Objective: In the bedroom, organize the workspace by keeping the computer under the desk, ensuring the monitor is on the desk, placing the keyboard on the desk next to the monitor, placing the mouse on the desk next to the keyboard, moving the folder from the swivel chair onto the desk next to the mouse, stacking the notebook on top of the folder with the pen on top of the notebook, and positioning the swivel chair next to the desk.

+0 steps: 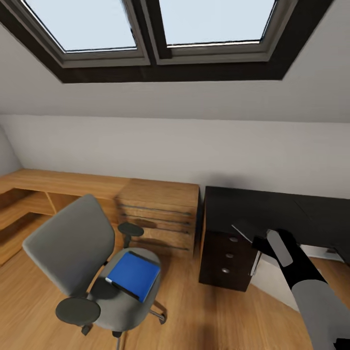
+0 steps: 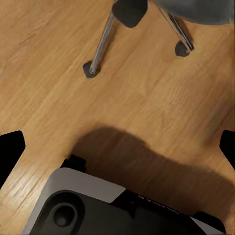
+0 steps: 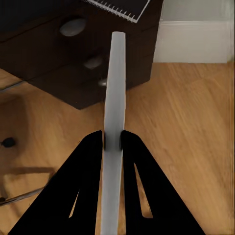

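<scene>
Quick rundown, for what it's worth. The right gripper (image 3: 112, 140) is clamped shut on a thin pale stick, taken to be the pen (image 3: 115, 83). It is held near its middle, and its long axis runs straight out along the fingers. The pen's far end is aimed at the drawer unit (image 3: 73, 58) of the black desk (image 1: 272, 209), so the desk is dead ahead of that arm and pretty near.

Something dark with a spiral-bound white edge is seen poking over the desk edge above the drawers. It's probably the notebook (image 3: 120, 6), but that can't be confirmed from so little of it.

The blue folder (image 1: 133, 274) is lying flat on the seat of the swivel chair (image 1: 68, 243). It is turned a bit diagonally and sits off to the robot's left, well apart from the desk. The left gripper (image 2: 117, 147) is spread wide open with nothing in it, and it is pointed down at the wood floor (image 2: 147, 98) near the chair's chrome legs (image 2: 102, 44).

So the key thing: the folder is way closer to the free left arm than to the busy right one. Since the pen is meant to go on top of the stack, the folder would sensibly be fetched first, and that reach would be leftward and down onto the seat.
</scene>
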Controlling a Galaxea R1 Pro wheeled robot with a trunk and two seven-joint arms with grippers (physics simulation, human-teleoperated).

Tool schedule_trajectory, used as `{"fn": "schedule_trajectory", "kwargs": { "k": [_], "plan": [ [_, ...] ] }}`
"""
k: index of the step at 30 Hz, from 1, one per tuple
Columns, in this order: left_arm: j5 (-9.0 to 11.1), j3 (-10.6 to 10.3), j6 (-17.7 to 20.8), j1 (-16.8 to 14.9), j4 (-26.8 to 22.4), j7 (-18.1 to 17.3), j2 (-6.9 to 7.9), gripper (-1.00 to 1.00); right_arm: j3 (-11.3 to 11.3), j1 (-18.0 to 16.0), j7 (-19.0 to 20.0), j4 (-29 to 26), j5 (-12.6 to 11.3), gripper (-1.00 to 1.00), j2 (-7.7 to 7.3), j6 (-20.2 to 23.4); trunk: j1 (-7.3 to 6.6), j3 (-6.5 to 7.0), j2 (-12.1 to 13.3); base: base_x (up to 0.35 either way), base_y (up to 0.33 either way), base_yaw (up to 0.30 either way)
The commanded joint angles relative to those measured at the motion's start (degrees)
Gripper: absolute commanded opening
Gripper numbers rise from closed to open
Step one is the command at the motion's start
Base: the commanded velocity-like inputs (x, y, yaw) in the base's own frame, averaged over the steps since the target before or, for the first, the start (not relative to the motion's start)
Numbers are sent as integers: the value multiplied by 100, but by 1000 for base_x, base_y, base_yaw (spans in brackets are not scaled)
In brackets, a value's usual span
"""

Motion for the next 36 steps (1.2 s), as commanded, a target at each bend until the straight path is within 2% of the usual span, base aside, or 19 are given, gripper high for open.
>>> {"fn": "schedule_trajectory", "kwargs": {
  "k": [1,8,18,29,36],
  "plan": [
    [15,18,13,-2,-5,-12,-14,100,1,-5,-57,-6,-67,-100,-11,6,2,-12,-11,-96,-153,-246],
    [-126,19,-17,-2,11,-12,-72,100,1,-5,-57,-6,-70,-100,-44,6,2,-11,-11,-146,-230,-244],
    [-147,19,-22,-2,14,-12,-81,100,1,-5,-58,-6,-62,-100,-49,6,2,-11,-11,-74,-114,-230],
    [-152,19,-22,-2,20,-12,-108,100,4,-5,-62,-6,-61,-100,-49,6,2,-13,-11,2,-91,-200],
    [-156,19,-25,-2,22,-12,-139,100,9,-5,-57,-6,-61,-100,-49,6,2,-27,-11,182,-208,-107]
  ]
}}
